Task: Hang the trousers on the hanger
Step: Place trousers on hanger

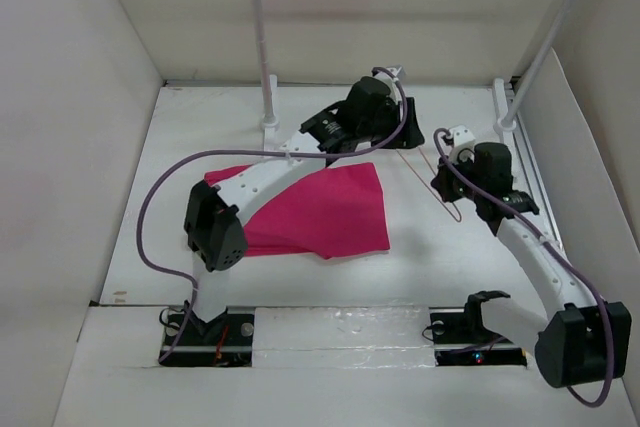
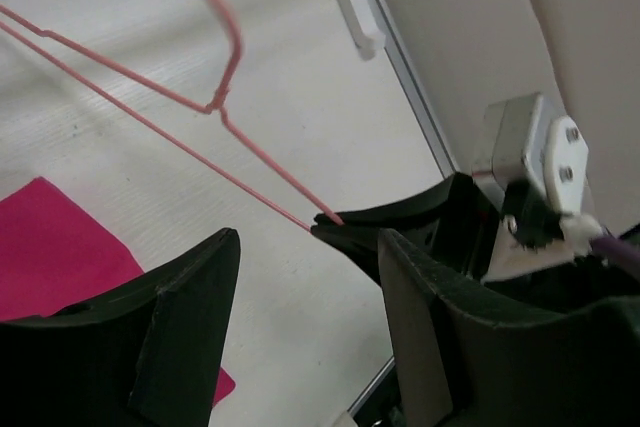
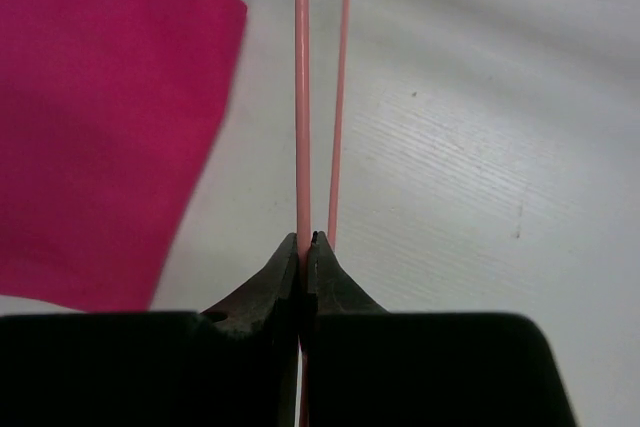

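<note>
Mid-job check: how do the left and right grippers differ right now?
The left gripper stands open and empty; the right gripper is shut on the hanger wire. The left arm reaches across the trousers; the right arm is off to their side. Both have black fingers and sit close to the hanger.

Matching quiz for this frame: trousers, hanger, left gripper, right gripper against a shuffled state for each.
Column one:
1. trousers
2. hanger
3. left gripper
4. right gripper

Column two:
A. shut on a thin wire
B. open, gripping nothing
C. magenta, lying flat on the table
D. pale pink, clamped at one end

Pairs: 1-C, 2-D, 3-B, 4-A
</note>
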`<state>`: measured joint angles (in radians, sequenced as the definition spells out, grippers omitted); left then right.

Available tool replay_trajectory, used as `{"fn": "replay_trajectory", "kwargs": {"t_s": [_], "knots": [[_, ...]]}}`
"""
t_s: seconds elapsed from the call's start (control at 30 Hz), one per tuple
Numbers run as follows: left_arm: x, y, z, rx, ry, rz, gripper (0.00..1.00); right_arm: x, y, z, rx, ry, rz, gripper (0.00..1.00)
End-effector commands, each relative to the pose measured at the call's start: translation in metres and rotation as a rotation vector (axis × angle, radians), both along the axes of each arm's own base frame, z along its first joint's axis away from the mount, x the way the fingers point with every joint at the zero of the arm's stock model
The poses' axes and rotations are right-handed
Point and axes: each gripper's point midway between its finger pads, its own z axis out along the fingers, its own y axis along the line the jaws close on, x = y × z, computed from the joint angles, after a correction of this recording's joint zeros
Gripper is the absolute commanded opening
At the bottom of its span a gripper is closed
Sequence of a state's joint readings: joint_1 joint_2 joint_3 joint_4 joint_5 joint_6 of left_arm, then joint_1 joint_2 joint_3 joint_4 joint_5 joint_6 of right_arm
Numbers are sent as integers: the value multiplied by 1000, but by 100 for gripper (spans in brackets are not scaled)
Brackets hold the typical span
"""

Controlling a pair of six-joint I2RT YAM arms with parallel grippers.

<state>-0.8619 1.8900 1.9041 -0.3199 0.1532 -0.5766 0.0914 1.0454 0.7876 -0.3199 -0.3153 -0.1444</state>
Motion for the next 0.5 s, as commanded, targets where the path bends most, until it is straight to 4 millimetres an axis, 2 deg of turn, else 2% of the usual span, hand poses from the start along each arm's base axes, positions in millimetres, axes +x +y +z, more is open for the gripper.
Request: {"fn": "replay_trajectory", "kwargs": {"t_s": [0.0, 0.07, 0.17, 0.3, 0.47], "knots": [[9, -22, 1, -63, -9, -34, 54, 5, 6, 7, -22, -57, -57, 0], [14, -26, -22, 3, 36, -29, 54, 1, 12, -1, -32, -42, -61, 0], [25, -19, -45, 56, 41, 38, 53, -3, 17, -9, -32, -26, -68, 0], [44, -11, -64, 114, 10, 129, 52, -6, 22, -13, -56, -21, -79, 0], [60, -6, -72, 160, -18, 197, 47, -11, 20, -18, -100, -2, -111, 0]]}}
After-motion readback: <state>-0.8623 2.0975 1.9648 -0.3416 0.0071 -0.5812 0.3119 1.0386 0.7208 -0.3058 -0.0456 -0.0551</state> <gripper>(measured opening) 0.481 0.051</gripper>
